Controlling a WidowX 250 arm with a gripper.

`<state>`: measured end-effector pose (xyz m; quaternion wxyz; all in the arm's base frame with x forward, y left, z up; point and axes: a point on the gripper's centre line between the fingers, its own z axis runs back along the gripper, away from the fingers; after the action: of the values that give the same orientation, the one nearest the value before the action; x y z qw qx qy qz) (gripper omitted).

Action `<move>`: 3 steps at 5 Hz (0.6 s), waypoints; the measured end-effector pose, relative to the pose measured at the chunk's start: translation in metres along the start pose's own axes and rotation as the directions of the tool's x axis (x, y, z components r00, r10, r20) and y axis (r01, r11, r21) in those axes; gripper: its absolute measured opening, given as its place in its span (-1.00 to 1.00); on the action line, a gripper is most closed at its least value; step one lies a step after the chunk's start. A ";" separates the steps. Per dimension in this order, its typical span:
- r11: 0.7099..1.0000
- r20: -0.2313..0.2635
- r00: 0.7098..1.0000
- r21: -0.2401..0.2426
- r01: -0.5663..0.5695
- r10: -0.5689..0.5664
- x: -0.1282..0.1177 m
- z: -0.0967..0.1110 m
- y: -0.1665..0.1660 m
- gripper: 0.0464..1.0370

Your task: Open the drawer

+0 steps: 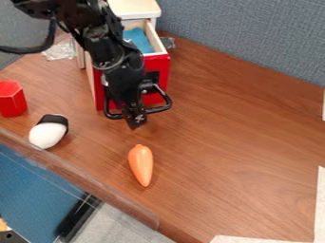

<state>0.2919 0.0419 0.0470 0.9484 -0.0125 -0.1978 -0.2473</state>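
Observation:
Pulled out from a white cabinet (134, 8), the drawer stands open with its red front (162, 71) toward the camera. Something blue (138, 39) lies inside it. My gripper (135, 119) hangs low at the drawer's front, pointing down. Black loops of what looks like the handle (164, 105) stick out on both sides of it, and the arm covers the middle of the red front. Whether the gripper touches the handle, I cannot tell.
An orange carrot-shaped toy (141, 164) lies on the wooden table (234, 142) in front of the gripper. To the left are a white object with a black band (47, 133) and a red block (11, 98). Grey partitions (254, 33) stand behind.

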 end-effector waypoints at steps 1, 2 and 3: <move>1.000 0.011 1.000 -0.012 -0.005 0.005 0.000 0.013 0.000 0.93; 1.000 0.022 1.000 -0.013 -0.011 0.012 -0.002 0.033 0.008 0.93; 1.000 -0.002 1.000 0.009 -0.004 0.004 -0.011 0.051 0.013 0.93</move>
<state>0.2704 0.0645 0.0913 0.9492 -0.0084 -0.1978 -0.2445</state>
